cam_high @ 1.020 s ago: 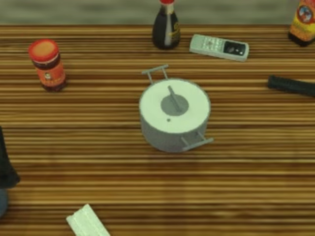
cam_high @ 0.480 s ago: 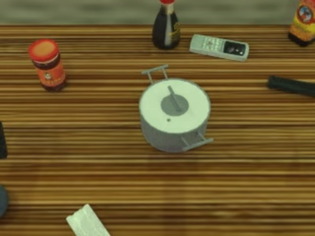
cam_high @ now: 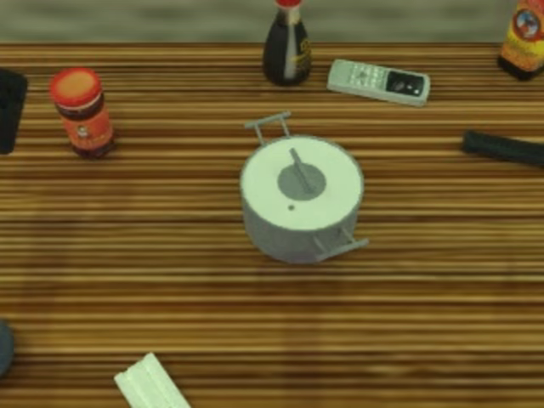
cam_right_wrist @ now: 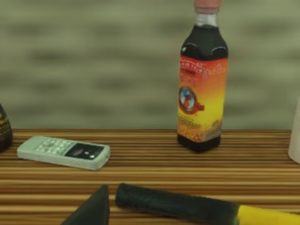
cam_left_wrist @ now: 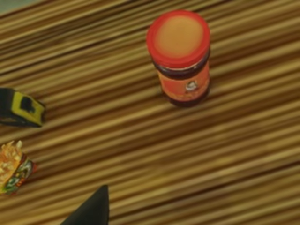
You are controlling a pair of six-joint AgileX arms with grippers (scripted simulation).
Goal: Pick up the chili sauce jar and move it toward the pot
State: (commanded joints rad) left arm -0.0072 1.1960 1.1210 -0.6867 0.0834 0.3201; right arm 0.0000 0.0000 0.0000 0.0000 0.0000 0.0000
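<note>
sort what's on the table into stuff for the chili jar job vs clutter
For the job: chili sauce jar, upright at the far left; pot, lidded, mid-table; left gripper, at the left edge beside the jar.

Clutter: soy sauce bottle, remote, yellow-labelled bottle, black handle, white block.

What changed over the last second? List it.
The left arm's hand travelled up the top view's left edge and now sits just left of the red-lidded chili sauce jar, not touching it. The jar, the round grey pot with its white lid and everything else stayed put. Nothing was grasped.
</note>
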